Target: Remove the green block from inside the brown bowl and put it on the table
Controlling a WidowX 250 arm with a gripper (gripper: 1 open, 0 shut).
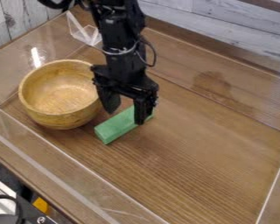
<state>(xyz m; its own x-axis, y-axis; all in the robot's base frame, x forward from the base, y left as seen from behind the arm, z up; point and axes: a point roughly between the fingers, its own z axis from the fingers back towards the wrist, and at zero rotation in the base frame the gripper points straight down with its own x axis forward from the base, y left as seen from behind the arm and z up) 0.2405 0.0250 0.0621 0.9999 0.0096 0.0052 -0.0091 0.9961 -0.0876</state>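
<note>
- gripper (127,110) points straight down, jaws spread apart, nothing pinched between them
- green block (116,128) lies flat on the table (213,149), just below and slightly in front of the black fingers (143,111); its far end sits under the jaws, can't tell if a fingertip touches it
- block is outside the brown bowl (60,93), just to its right, near the rim but apart from it
- block: bright green, flat rectangular bar, matte, long axis running diagonally toward the lower left
- bowl: round, light wood, thick rim, paler speckled inside; nothing visible inside it
- arm (116,35) is black, jointed, with cabling along it; its lower part stands right beside the bowl's right rim and covers a sliver of it
- table: brown wood grain, glossy, window-like glare on the right half
- clear plastic walls (60,166) edge the table; the near wall crosses the foreground and blurs what is behind it
- arm's top is cut off by the upper frame edge
- lower left corner: dark gear with a yellow patch (38,206), outside the wall, too cut off to identify
- background behind the far wall is pale planking, partly cut off
</note>
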